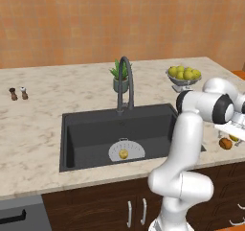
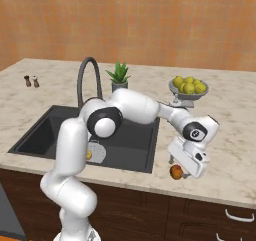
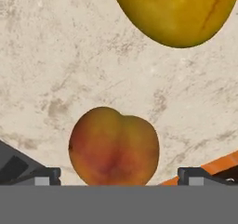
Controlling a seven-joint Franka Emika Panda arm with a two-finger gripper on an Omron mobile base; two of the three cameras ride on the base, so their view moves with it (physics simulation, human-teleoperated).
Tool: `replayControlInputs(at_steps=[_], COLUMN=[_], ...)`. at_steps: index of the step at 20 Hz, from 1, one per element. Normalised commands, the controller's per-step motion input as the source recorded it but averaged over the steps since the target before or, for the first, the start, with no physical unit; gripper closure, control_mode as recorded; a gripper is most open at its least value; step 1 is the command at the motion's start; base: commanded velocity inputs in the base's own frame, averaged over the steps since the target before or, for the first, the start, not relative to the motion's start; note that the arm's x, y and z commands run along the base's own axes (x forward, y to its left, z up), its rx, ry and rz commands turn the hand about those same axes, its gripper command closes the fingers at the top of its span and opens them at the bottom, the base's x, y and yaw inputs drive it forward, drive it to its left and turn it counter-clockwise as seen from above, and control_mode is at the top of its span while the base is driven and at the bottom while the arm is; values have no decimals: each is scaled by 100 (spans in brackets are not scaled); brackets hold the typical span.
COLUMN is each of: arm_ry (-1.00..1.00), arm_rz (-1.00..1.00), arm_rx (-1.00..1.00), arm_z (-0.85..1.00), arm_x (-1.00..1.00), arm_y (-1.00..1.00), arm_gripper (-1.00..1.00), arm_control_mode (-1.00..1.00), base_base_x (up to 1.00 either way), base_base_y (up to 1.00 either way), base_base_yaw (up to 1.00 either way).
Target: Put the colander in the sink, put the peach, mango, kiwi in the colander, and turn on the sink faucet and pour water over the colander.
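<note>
The pale colander (image 1: 126, 151) sits in the dark sink (image 1: 86, 129), below the gooseneck sink faucet (image 1: 125, 81). A small yellow-brown fruit (image 1: 123, 154), apparently the kiwi, lies in the colander. On the counter right of the sink lie the red-orange peach (image 3: 114, 146) and, just beyond it, the yellow mango (image 3: 179, 11). My gripper (image 3: 119, 176) hangs open just above the peach, one fingertip (image 3: 46, 175) on each side and neither touching it. In the right base view the gripper (image 2: 187, 166) is beside the peach (image 2: 176, 172), and the arm partly hides the colander (image 2: 96, 152).
A footed glass bowl of yellow-green fruit (image 1: 183, 76) stands behind the peach, at the back right. A potted plant (image 1: 120, 76) sits behind the faucet. Two small shakers (image 1: 18, 93) stand far left. The counter's front edge (image 2: 200, 190) is close to the peach.
</note>
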Motion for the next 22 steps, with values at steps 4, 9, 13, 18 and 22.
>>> replayControlInputs(at_steps=[4,9,13,18,22], arm_ry=[1,0,1,0,3], arm_rz=[0,0,-3,-4,-6], arm_rx=[0,-2,-5,-9,-13], arm_z=[-25,-33,-36,-34,-27], arm_x=[21,0,0,1,0], arm_y=[-9,0,2,21,55], arm_gripper=[-100,-100,-100,-100,-100], arm_control_mode=[-100,-100,-100,-100,-100], base_base_x=[0,0,0,0,0], base_base_y=[0,0,0,0,0], base_base_yaw=[0,0,0,0,0])
